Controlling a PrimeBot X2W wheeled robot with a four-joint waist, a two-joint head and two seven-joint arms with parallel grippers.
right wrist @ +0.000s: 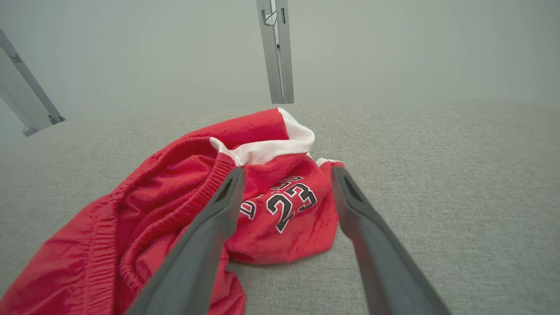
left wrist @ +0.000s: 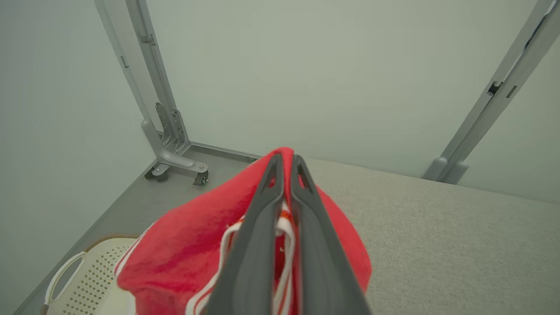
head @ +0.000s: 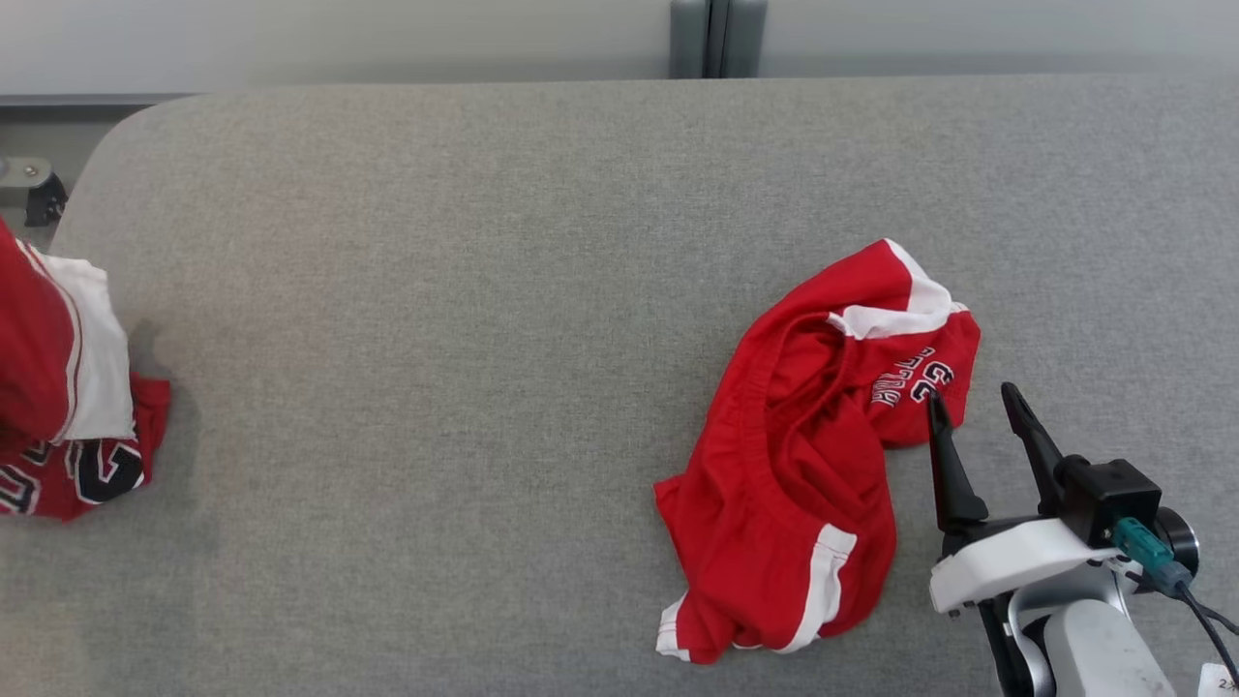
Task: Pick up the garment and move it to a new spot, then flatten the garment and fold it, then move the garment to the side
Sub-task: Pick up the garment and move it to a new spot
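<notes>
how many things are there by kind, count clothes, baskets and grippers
red garments: 2 (crumpled garment on the table, held garment pinched in the left gripper)
white basket: 1
grippers: 2 (left gripper shut, right gripper open)
total: 5

"23" on red shorts (right wrist: 144,210)

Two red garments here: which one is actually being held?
The garment at far left, pinched in the left gripper's shut jaws; the crumpled shorts lie free by the open right gripper.
</notes>
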